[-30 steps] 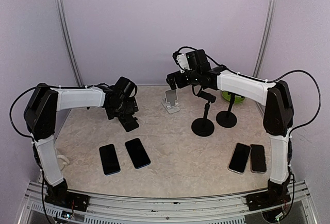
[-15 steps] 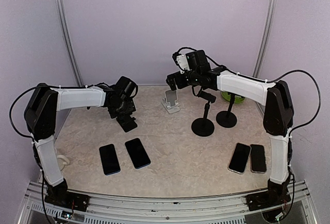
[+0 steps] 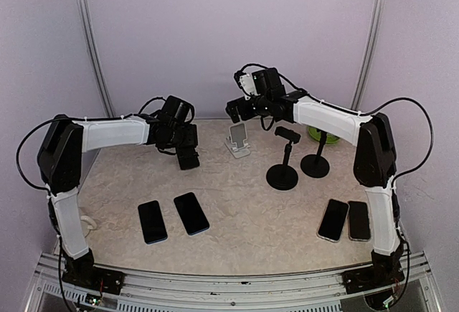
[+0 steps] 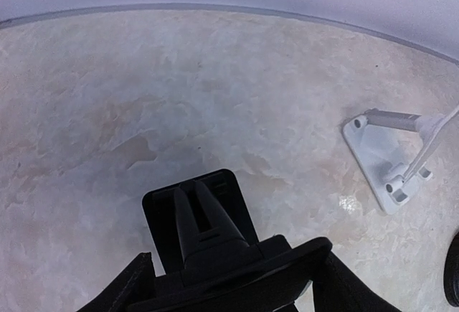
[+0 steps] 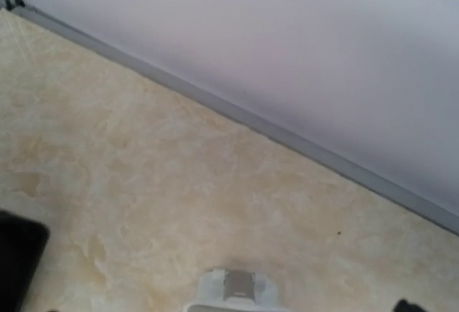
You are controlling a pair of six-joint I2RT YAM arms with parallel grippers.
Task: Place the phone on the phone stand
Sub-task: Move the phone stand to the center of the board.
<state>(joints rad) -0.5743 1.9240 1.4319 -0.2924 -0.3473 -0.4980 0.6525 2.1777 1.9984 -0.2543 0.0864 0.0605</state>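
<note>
Gripper [image 3: 183,147] (left, half-open) around black stand [image 4: 193,215]

1 second ago my left claw [image 3: 185,150] stood wide open, low over the black phone stand [image 3: 189,161] on the table [image 3: 244,197]. Since then its jaws have closed on the stand's sides and the claw has risen. The stand has gone with it, and from the top camera it now sits toward 1 o'clock of its old spot, apparently clear of the table. My right claw [image 3: 235,109] has drifted slightly toward 9 o'clock, and the right arm [image 3: 330,118] has swung in the same direction.
</note>
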